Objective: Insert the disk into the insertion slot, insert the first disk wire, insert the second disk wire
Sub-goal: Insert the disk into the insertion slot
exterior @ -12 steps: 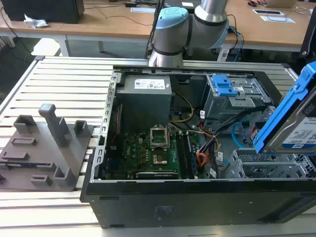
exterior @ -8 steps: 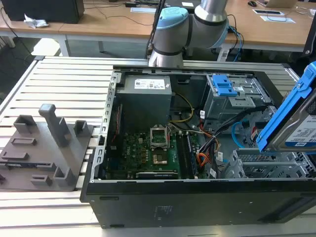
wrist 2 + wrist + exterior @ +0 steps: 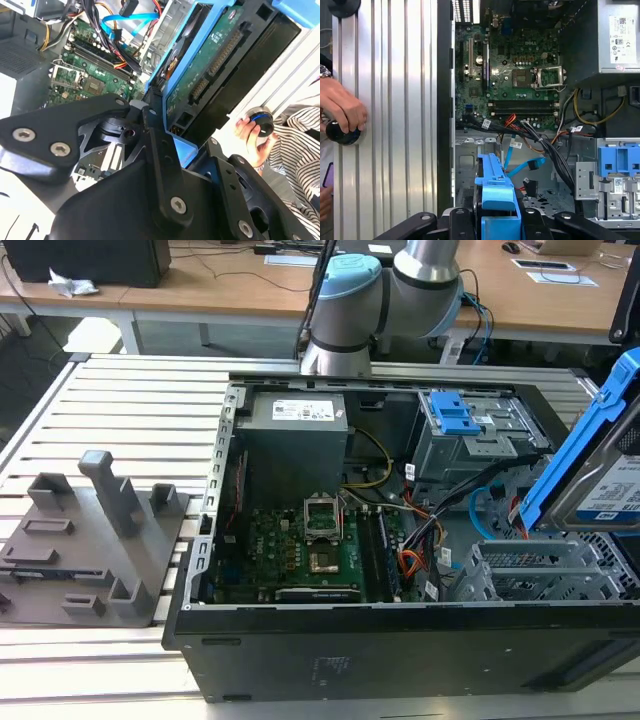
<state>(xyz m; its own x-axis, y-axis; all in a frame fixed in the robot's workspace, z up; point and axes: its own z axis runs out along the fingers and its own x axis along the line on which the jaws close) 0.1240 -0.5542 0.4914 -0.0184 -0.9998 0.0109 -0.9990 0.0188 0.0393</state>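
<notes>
Above the insertion slot, with gripper clamped on the tilted disk, likely pays to square it with the slot walls, clear of the second disk wire.

Your exterior view stands well back and high, looking down at a slant across the table into the open computer case, with the disk close at the exterior view's right edge. Your first wrist view faces straight down into the case from above. Your second wrist view sits tight behind the hand, looking obliquely along the disk. All three share the motherboard.
</notes>
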